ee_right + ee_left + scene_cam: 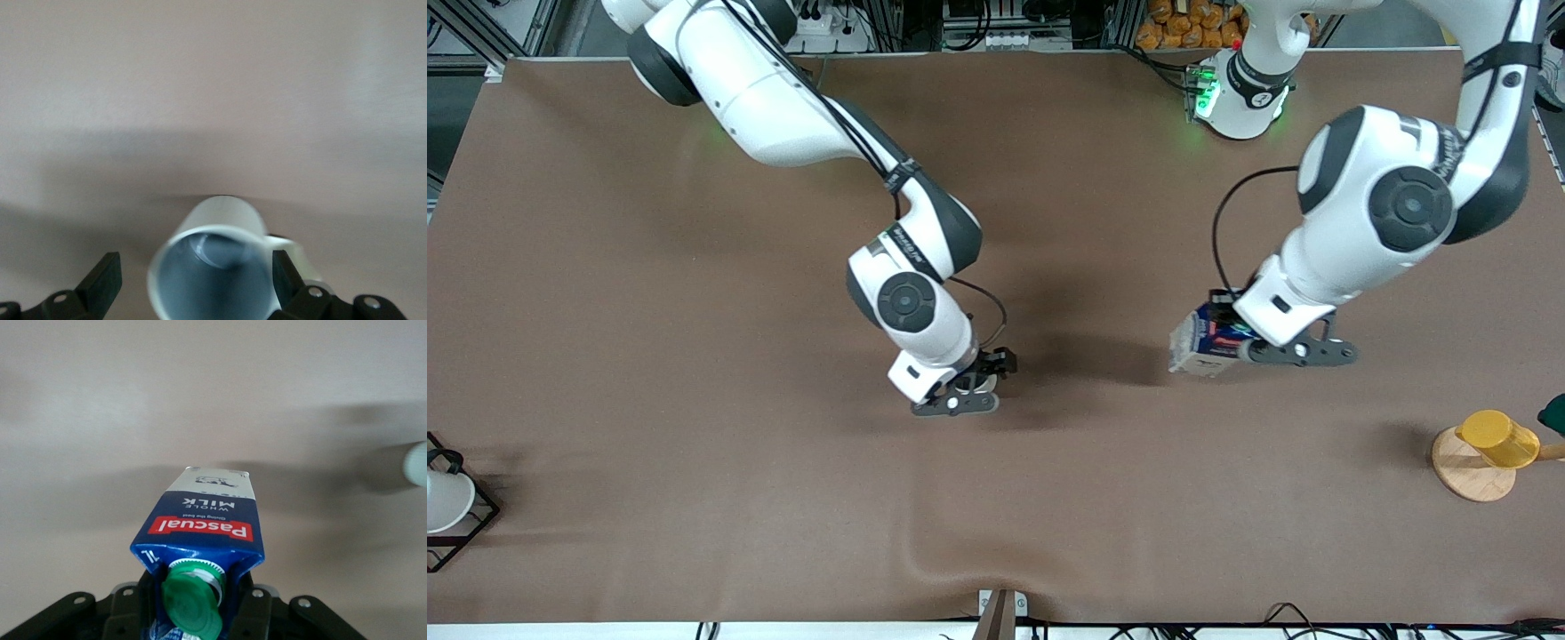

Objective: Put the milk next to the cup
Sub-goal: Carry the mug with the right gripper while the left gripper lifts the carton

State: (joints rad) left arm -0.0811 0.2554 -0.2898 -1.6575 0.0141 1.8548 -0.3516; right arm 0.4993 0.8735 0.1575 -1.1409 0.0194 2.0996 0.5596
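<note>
The milk (1202, 342), a dark blue carton with a green cap (193, 603), hangs tilted over the middle of the table, with my left gripper (1232, 344) shut on its top end. In the left wrist view the black fingers (257, 610) press both sides of the carton (200, 520). The cup (213, 267), pale with a grey inside and a small handle, stands on the table toward the right arm's end from the milk. My right gripper (193, 280) is open around it, one finger (103, 283) clearly apart from its wall. From the front, the right gripper (978, 380) hides most of the cup.
A yellow cup (1498, 438) on a round wooden base (1469, 476) stands at the left arm's end. A white cup in a black wire rack (467, 524) sits at the right arm's end. The brown mat has a wrinkle (925, 560) near the front edge.
</note>
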